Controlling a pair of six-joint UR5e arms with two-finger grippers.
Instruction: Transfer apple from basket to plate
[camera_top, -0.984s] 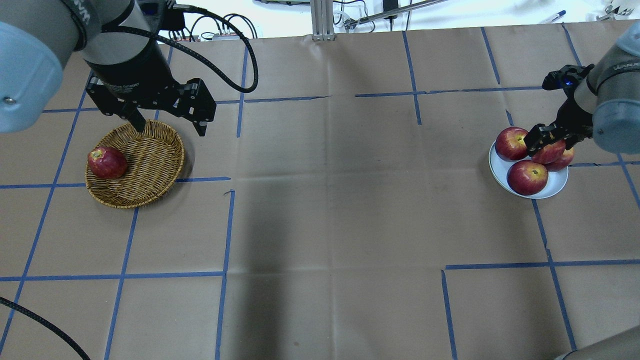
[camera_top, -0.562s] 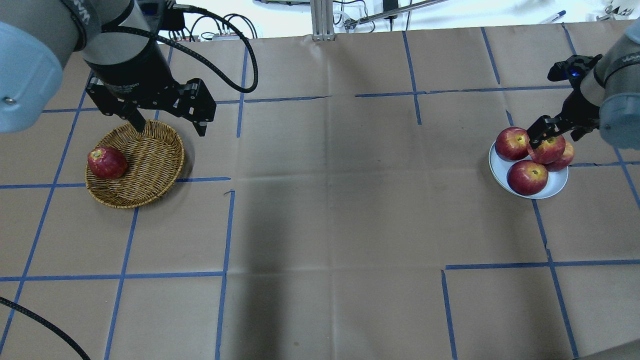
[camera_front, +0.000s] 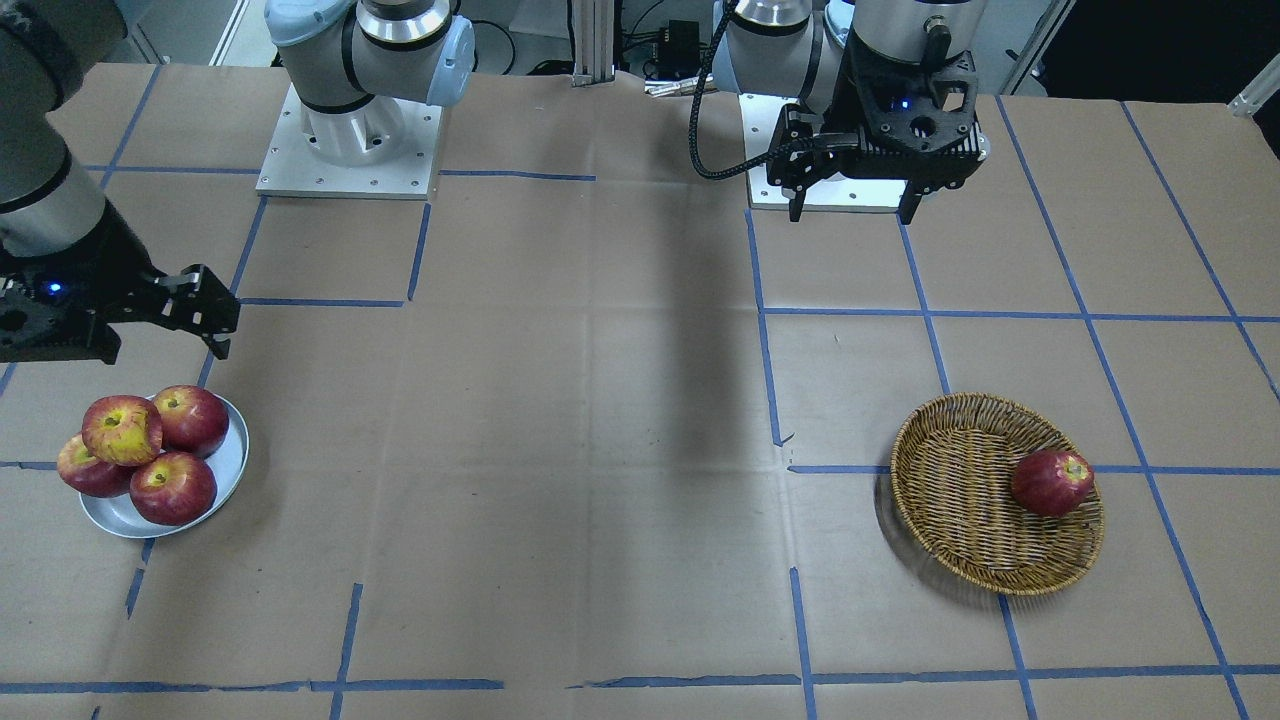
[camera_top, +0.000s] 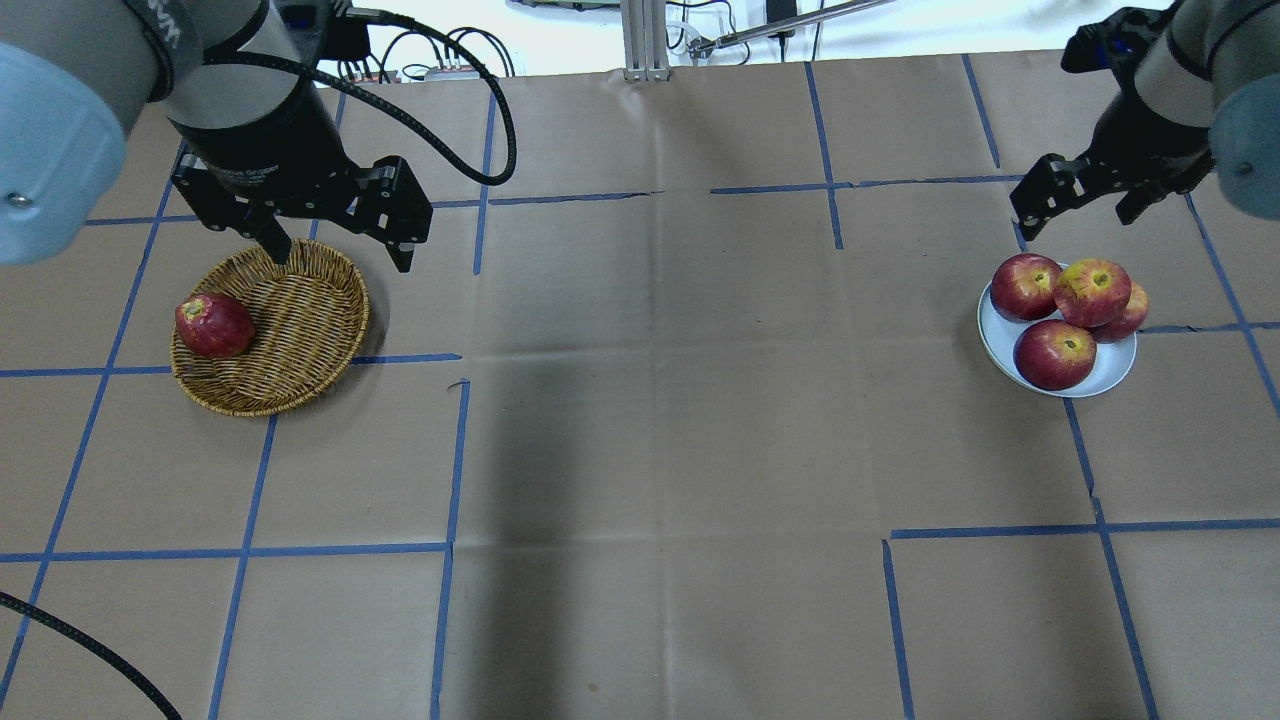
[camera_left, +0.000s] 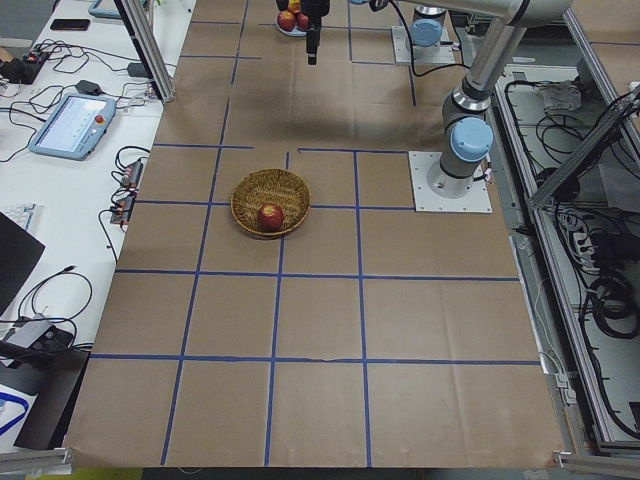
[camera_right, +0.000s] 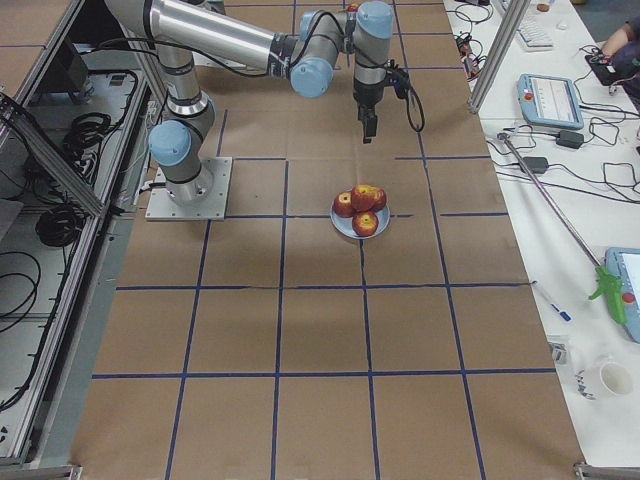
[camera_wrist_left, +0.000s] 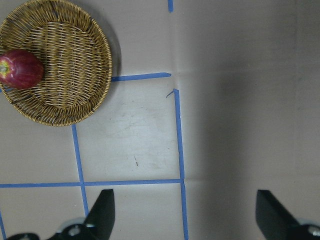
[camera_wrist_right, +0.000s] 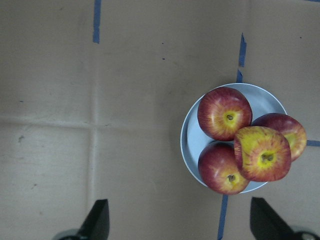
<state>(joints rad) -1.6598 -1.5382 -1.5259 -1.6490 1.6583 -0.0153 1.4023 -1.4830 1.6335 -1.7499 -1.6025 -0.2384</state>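
Note:
The yellow-streaked apple rests on top of three darker red apples on the silvery plate at the right. It also shows in the front view and the right wrist view. My right gripper is open and empty, above and behind the plate. The wicker basket at the left holds one dark red apple. My left gripper is open and empty high up on the robot's side of the basket, not over it; the basket shows in its wrist view.
Brown paper with blue tape lines covers the table. The darker apples crowd the plate. Cables and an aluminium post stand at the far edge. Both arm bases sit on the robot's side.
My right gripper has opened off the yellow-streaked apple, leaving it on the pile, and has pulled up and back from the plate. The left arm has not moved.

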